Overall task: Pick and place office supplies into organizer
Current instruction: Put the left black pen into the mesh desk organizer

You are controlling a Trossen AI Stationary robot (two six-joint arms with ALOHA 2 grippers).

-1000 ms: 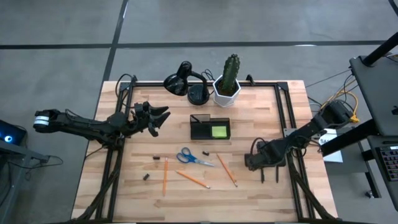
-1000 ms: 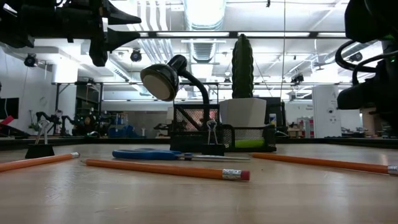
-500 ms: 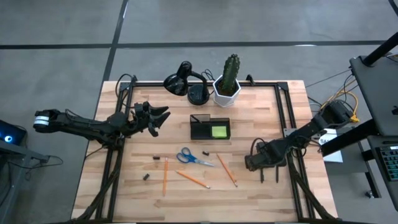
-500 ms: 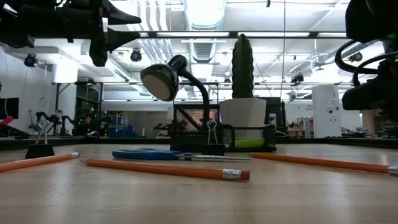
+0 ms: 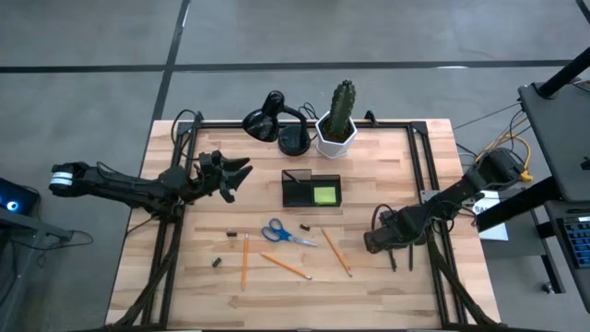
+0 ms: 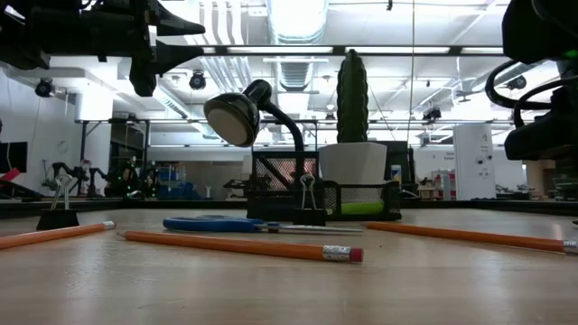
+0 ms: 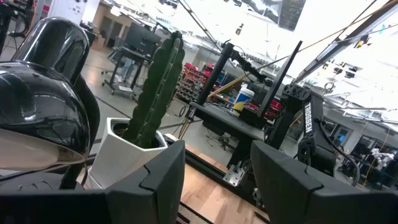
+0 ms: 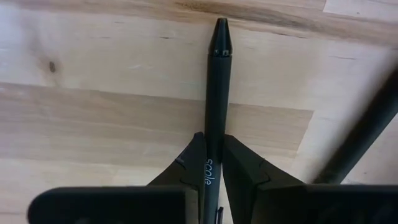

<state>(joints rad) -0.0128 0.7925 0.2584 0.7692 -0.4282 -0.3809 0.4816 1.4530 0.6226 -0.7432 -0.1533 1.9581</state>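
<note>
The right gripper (image 8: pixel 213 163) pinched a dark pen (image 8: pixel 216 93) near the table's (image 5: pixel 369 286) right edge. The left gripper (image 5: pixel 230 175) hovered apart, fingers parted, left of the organizer (image 5: pixel 311 190).

Table (image 5: pixel 387 166): pale, smooth wood planks. Pen (image 8: pixel 217 93): matt black plastic. Lamp (image 7: pixel 43 106) shade: glossy black. Organizer (image 6: pixel 289 185): black mesh.

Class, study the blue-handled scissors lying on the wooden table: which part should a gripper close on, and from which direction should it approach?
Grip the blue-handled scissors from straight above, near the pivot just beyond the handle loops. They lie flat, so a sideways approach probably finds little to grip, and the fingers should straddle the narrow closed blades.
</note>
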